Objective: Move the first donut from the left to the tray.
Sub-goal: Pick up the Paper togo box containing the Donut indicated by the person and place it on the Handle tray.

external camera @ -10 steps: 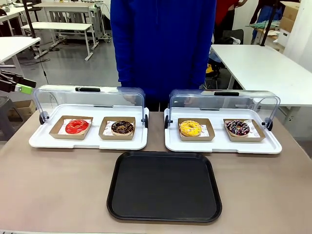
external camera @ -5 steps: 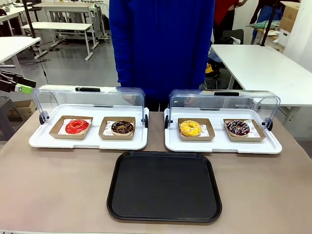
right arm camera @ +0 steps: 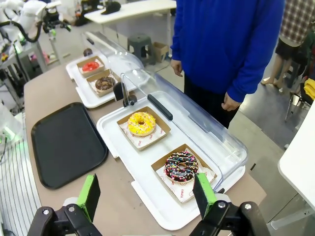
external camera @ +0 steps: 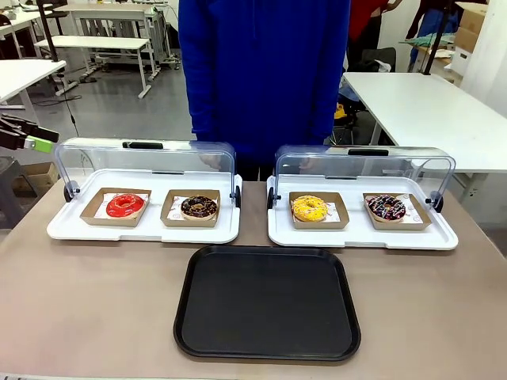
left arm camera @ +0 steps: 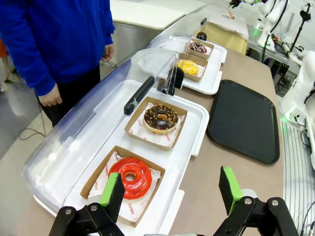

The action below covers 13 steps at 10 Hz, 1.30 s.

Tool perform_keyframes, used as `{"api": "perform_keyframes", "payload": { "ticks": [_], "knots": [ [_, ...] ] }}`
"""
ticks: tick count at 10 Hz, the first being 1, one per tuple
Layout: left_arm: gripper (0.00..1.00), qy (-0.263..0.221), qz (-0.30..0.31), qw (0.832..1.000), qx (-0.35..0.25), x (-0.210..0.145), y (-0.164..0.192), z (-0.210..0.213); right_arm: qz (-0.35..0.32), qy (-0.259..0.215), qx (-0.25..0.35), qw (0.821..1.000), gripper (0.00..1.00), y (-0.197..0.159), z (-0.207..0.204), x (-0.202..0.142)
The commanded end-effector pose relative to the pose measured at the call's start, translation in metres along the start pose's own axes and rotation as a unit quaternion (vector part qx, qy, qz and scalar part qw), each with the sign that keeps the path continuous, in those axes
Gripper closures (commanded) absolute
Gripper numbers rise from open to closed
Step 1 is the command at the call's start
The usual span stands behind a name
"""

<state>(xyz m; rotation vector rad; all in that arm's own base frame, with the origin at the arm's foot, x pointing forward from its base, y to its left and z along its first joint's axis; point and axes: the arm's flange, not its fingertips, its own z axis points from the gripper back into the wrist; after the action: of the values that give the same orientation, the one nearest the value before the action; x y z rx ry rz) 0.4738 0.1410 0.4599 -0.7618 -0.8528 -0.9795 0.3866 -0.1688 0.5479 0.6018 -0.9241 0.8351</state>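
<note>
The left end effector [left arm camera: 172, 189] has black jointed fingers [left arm camera: 83, 221] with round silver screws at the pivots and bright green pads [left arm camera: 110, 189] on the inner faces. The right end effector [right arm camera: 146, 195] is built alike: black links, silver pivot screws, green pads. Farther off, the right arm [left arm camera: 301, 88] is a smooth, rounded white shell. The person [external camera: 265, 71] wears a plain royal-blue long-sleeved top, its sleeves loose and reaching the wrists.

Four donuts — one red donut [external camera: 125, 205], one chocolate donut [external camera: 199, 207], one yellow donut [external camera: 309, 208], one sprinkled donut [external camera: 386, 207] — in four cardboard boxes [external camera: 87, 219]. Two white trays [external camera: 150, 232] with clear lids, one black tray [external camera: 267, 305], one person [external camera: 261, 71].
</note>
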Motion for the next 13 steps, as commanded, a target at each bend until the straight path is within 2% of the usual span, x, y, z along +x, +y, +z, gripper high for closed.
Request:
{"api": "perform_keyframes", "payload": {
  "ticks": [1,13],
  "knots": [
    [0.0,0.0,-0.002,1.0,-0.001,0.0012,-0.0007,0.0005,0.013,-0.016,0.002,1.0,0.0,-0.0035,-0.0003,0.0025],
    [0.0,0.0,-0.002,1.0,-0.001,0.0012,-0.0007,0.0005,0.013,-0.016,0.002,1.0,0.0,-0.0035,-0.0003,0.0025]
  ]
}}
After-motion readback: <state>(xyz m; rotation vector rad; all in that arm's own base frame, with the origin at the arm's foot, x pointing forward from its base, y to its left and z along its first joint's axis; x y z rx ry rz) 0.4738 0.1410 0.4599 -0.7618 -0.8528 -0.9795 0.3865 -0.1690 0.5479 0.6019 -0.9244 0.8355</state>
